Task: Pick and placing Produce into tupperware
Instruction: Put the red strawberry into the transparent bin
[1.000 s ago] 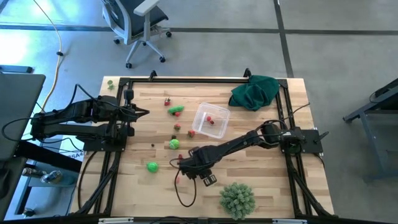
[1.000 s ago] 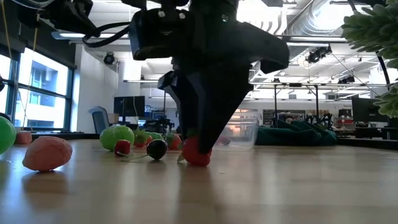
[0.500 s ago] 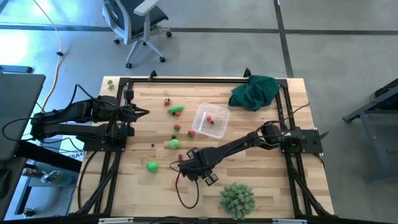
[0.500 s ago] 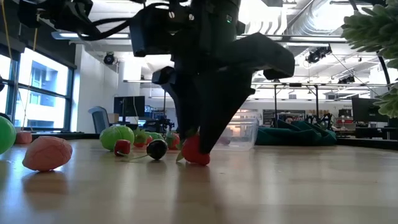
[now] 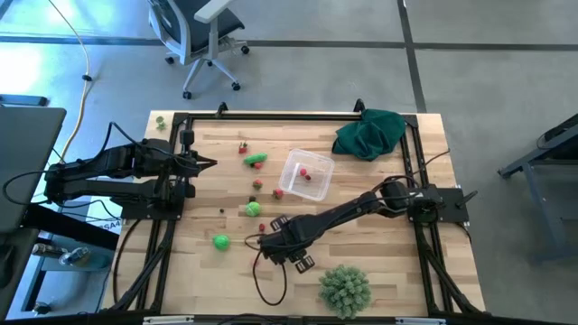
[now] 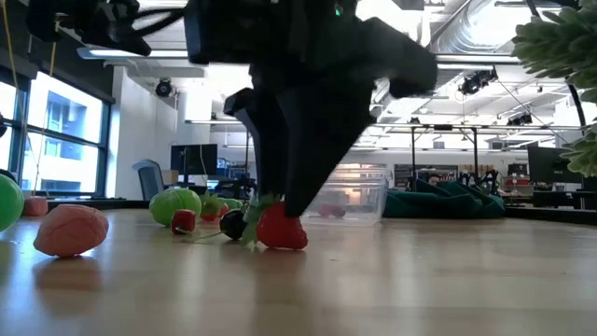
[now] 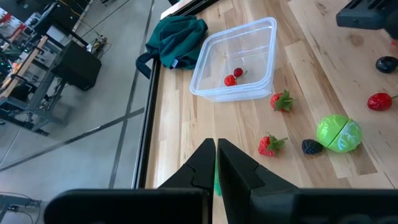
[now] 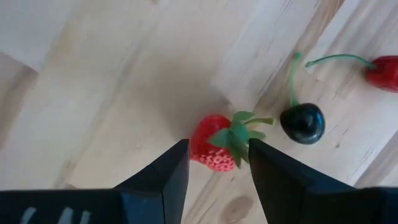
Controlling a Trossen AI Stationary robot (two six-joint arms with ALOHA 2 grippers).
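My right gripper (image 5: 262, 240) is down at the table near its front middle, open around a red toy strawberry (image 8: 208, 146). A dark cherry (image 8: 301, 122) and a red cherry (image 8: 385, 71) lie just beside it. The clear tupperware (image 5: 305, 175) stands mid-table with small red pieces inside. Green pieces (image 5: 253, 208) (image 5: 221, 241) and small red berries lie loose on the wood. My left gripper (image 5: 209, 163) waits shut and empty at the table's left side. My right gripper has the strawberry between its open fingertips (image 8: 177, 165). The fingers come from above, pointing down. The strawberry rests on the table (image 6: 280, 233), its green leaf cap to one side.
A pale-green spiky ball (image 5: 344, 287) sits at the front edge right of my right gripper. A dark green cloth (image 5: 370, 133) lies at the far right corner. A pink piece (image 6: 70, 230) and a green ball (image 6: 175, 205) show in the low view.
My right gripper has gone a little toward the table's left and near edge. The strawberry has slid along the table with it and turned, so its green leaves now show.
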